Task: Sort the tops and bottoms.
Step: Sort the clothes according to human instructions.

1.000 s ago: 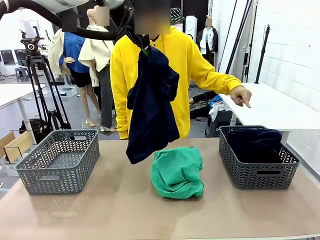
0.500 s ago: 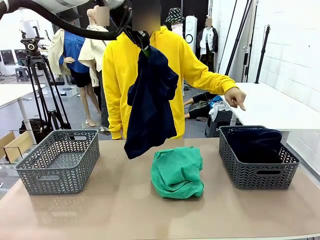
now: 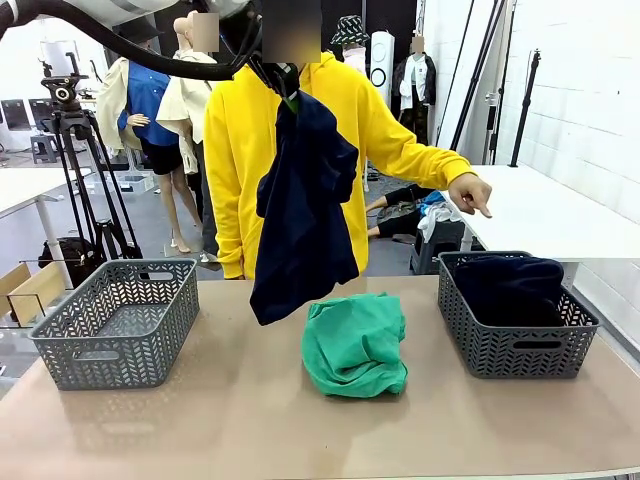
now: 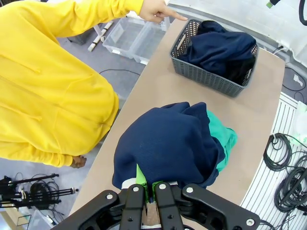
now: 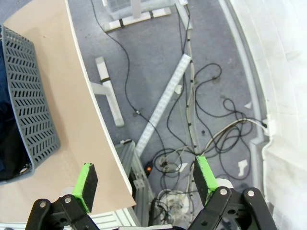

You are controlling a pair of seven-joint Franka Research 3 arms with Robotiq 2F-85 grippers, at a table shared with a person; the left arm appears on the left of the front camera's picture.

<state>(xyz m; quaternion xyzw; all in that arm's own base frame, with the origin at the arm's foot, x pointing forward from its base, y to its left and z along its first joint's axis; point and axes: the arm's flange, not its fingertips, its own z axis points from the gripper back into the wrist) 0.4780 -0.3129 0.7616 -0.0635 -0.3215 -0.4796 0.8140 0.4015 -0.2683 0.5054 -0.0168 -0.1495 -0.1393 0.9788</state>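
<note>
Jaws of the left gripper (image 4: 148,188) stayed clamped on the navy garment (image 3: 305,210), which hung over the worktop's (image 3: 230,420) middle, barely swung since a second earlier. The person's hand (image 3: 470,192) kept pointing toward the right-edge basket (image 3: 515,352), probably its destination. The right gripper (image 5: 144,178) gaped empty.

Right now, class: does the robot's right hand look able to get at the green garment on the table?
Probably yes: the right hand is open and empty off the table's edge, the green garment lies uncovered mid-table, and only the filled basket stands between.
</note>
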